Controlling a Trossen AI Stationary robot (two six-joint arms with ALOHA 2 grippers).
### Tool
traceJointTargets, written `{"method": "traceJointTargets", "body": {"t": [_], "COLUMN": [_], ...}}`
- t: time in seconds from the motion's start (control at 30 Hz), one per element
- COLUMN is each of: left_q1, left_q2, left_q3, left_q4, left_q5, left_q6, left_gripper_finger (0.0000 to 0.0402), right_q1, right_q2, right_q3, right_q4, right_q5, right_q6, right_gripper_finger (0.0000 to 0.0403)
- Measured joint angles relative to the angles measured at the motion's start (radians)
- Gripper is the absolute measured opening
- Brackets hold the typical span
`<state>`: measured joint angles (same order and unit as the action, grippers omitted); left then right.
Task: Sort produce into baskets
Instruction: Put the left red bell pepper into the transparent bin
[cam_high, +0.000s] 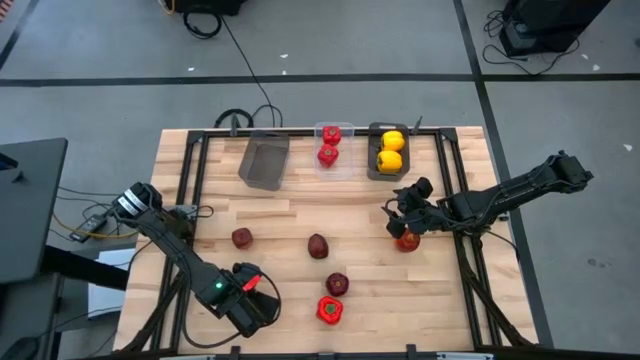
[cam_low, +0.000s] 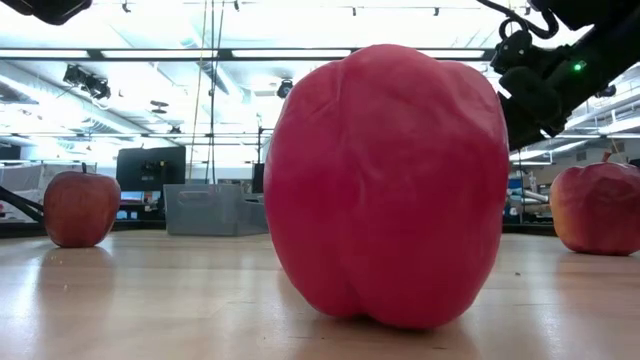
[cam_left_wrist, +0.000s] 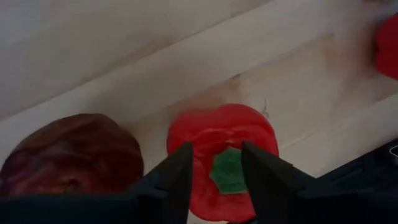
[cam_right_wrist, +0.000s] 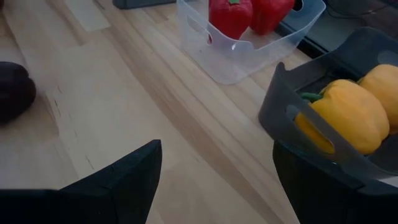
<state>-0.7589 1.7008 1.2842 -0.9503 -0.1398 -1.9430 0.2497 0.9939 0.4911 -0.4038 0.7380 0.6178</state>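
Wooden planks of the table (cam_high: 300, 215) are carrying the sorting job, with three baskets along the far edge: a dark grey basket (cam_high: 264, 163) sitting empty, a clear basket (cam_high: 345, 163) holding two red peppers, and a second grey basket (cam_high: 372, 160) holding two yellow peppers. Three maroon pieces are lying loose mid-table, and a red-orange piece (cam_high: 408, 240) is sitting just beside the right gripper (cam_high: 403, 210), whose fingers are standing wide apart. The left gripper (cam_left_wrist: 214, 180) is hovering with fingers slightly parted over a red pepper (cam_high: 330, 311) near the front edge. That pepper is looking light, hard and glossy, so it is probably slippery; gripping across its broad lobed body seems safest.
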Motion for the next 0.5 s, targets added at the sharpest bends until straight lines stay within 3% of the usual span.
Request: {"method": "traceJointTargets", "body": {"t": [0.2, 0.5], "left_q1": [0.0, 0.001], "left_q2": [0.0, 0.0], "left_q3": [0.0, 0.0], "left_q4": [0.073, 0.057], "left_q5": [0.026, 0.0], "left_q6": [0.0, 0.03], "left_gripper_finger": [0.0063, 0.0014], "right_q1": [0.0, 0.0], "right_q2": [0.0, 0.0], "right_q3": [0.0, -0.001], "right_q4": [0.0, 0.002], "right_q5": [-0.002, -0.007], "right_q6": [0.0, 0.001], "right_gripper_finger": [0.0317, 0.0317]}}
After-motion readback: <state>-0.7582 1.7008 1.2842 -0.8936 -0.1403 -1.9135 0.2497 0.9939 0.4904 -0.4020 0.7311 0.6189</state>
